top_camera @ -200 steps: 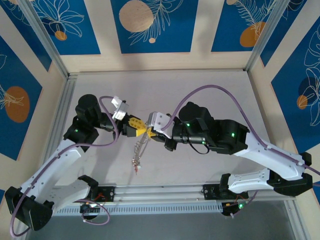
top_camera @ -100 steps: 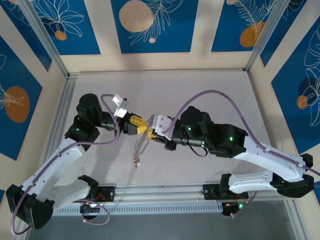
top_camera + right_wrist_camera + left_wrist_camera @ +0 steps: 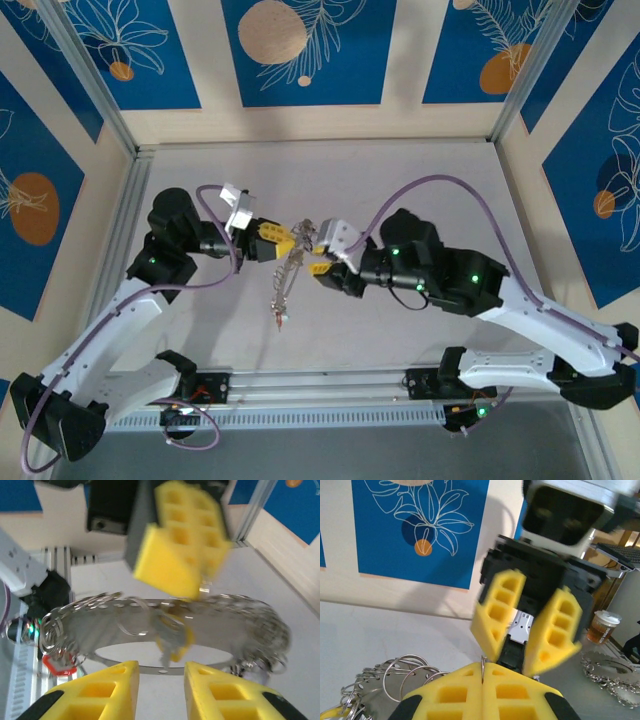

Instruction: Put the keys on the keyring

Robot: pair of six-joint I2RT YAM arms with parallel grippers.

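The right end effector (image 3: 314,258) is spreading and retreating, threading seemingly done, while the left end effector (image 3: 281,242) is clamping the keyring (image 3: 288,279).

The right arm's black two-finger gripper with yellow foam pads (image 3: 316,255) now stands back to the right of the left arm's matching gripper (image 3: 274,240), its jaws parted. The thin grey wire keyring (image 3: 288,275) now swings further right.

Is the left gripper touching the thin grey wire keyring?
Touching. Left wrist view: the left gripper, jaws shut, pinches the thin grey wire keyring.
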